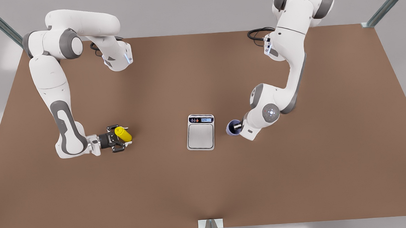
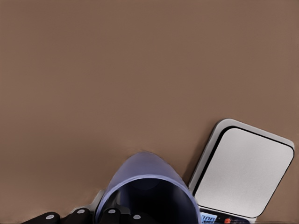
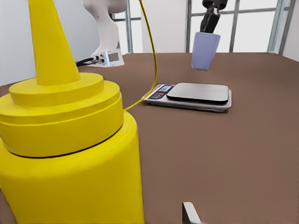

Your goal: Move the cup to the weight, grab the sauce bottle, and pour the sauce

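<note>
front: overhead | wrists: close, low (both see weight)

Colours on the brown counter
Bright yellow sauce bottle; lavender-blue cup, darker inside; silver-grey weight, dark display strip.

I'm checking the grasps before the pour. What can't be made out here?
- Left gripper: its grip on the cup is hidden by the wrist in the front view and cut off in the left wrist view.
- Scale display: too small to read.
- Bottle base: cut off in the right wrist view.
</note>
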